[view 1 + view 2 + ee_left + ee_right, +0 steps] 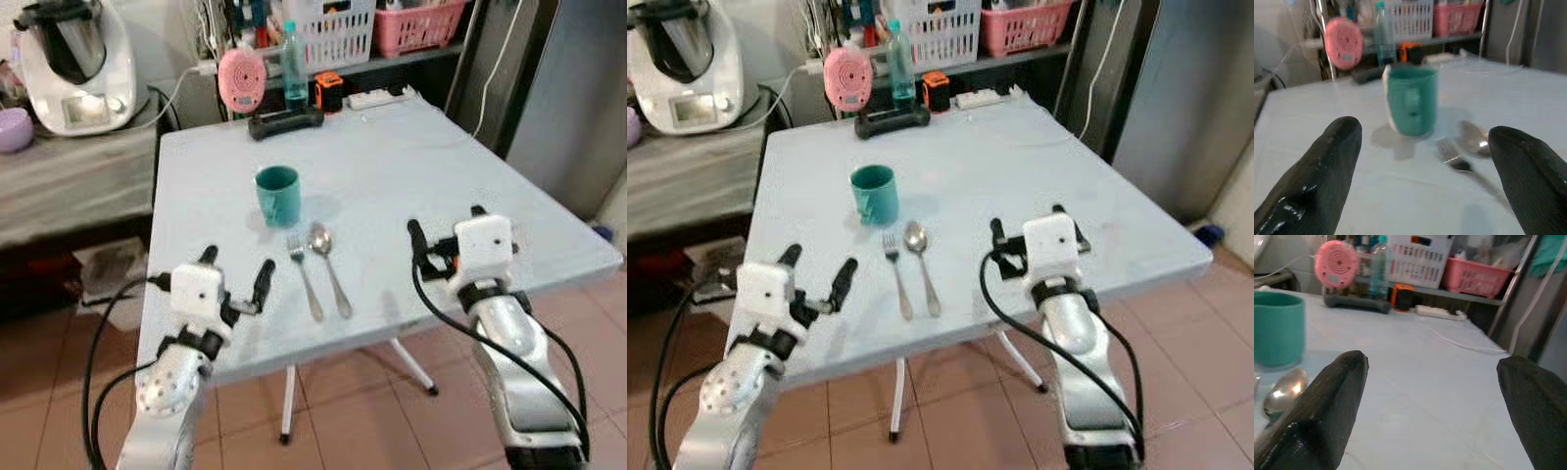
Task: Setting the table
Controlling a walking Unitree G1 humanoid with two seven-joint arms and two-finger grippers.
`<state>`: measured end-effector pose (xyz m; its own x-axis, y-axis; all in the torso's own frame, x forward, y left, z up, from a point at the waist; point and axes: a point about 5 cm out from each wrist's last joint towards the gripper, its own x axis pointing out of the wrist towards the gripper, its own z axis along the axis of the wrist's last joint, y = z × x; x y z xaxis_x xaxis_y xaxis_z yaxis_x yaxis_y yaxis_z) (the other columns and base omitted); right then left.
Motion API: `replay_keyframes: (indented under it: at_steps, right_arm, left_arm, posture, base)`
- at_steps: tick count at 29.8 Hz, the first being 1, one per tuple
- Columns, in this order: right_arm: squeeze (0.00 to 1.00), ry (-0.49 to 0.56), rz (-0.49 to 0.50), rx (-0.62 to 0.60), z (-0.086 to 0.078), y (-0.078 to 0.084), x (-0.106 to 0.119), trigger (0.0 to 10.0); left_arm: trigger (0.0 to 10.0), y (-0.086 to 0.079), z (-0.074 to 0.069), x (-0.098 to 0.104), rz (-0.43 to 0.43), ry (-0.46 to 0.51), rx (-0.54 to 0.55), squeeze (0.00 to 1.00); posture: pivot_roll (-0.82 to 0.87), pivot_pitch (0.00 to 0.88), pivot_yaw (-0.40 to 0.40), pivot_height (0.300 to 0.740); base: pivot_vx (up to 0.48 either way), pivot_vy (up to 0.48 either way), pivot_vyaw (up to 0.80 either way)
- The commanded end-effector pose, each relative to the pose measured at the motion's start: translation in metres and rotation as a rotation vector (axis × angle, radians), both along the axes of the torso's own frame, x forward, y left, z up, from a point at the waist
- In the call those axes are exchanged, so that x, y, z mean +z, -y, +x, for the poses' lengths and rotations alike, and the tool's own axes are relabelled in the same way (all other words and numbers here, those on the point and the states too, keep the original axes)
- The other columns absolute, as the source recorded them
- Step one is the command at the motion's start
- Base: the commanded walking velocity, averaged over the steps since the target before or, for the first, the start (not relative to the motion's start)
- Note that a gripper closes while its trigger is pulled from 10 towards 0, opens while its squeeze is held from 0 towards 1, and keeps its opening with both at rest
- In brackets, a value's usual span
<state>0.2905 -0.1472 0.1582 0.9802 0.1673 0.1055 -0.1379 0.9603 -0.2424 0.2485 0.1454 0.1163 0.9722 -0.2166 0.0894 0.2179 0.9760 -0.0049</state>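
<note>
Left claw point(236, 270) over the near left edge of the table point(392, 166), fingers spread wide apart, empty, pointing toward the mug point(278, 194). Right claw point(446, 228) over the near right part of the table, fingers likewise wide apart, holding nothing, aimed across bare tabletop.

Teal mug upright near the table's middle, somewhat left of centre. Fork point(304, 275) and spoon point(330, 266) lying side by side just in front of the mug, handles toward the robot, fork on the left, spoon on the right; close together, whether touching cannot be told. Both between the two claws, nearer the left one. From the left wrist: mug point(1412, 100) framed between the two black fingertips point(1317, 176), fork head point(1449, 154) and spoon bowl point(1474, 139) beside it. From the right wrist: mug point(1278, 328) and spoon bowl point(1283, 391) off past one fingertip point(1322, 411).

At the far edge of the table: pink round gadget point(241, 78), clear bottle point(294, 64), small orange-and-black object point(328, 90), a dark bar-shaped thing point(285, 122), white power strip point(377, 97). Behind, on a shelf, white basket point(338, 29) and pink basket point(416, 27). To the left, on a side counter, a white kitchen machine point(73, 64). Tiled floor point(372, 421) below.
</note>
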Motion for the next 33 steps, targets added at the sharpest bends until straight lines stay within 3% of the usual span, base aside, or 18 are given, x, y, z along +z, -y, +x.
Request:
replay_keyframes:
  at_steps: [1, 11, 23, 33]
  right_arm:
    - [0.00, 0.003, -0.008, -0.010, 0.001, 0.006, 0.001, 10.0]
    - [0.00, -0.005, 0.002, 0.033, 0.000, -0.002, 0.000, 10.0]
    - [0.00, -0.036, 0.069, 0.253, -0.007, -0.038, 0.001, 10.0]
    - [0.00, -0.063, 0.073, 0.275, -0.010, -0.041, -0.004, 10.0]
  left_arm:
    - [10.0, 0.003, 0.001, 0.002, -0.030, 0.003, 0.007, 0.00]
    - [10.0, -0.006, 0.000, 0.000, -0.011, -0.014, 0.054, 0.00]
    - [10.0, -0.008, -0.002, 0.000, 0.024, -0.018, 0.054, 0.00]
    - [10.0, -0.015, -0.005, -0.002, 0.032, -0.046, 0.064, 0.00]
  posture:
    - [-0.14, 0.055, 0.082, 0.740]
    - [-0.12, 0.061, 0.077, 0.740]
    - [-0.12, 0.071, 0.087, 0.740]
    - [-0.11, 0.077, 0.094, 0.740]
  base:
    - [0.000, 0.000, 0.00]
    - [0.000, 0.000, 0.00]
    - [0.000, 0.000, 0.00]
    - [0.000, 0.000, 0.00]
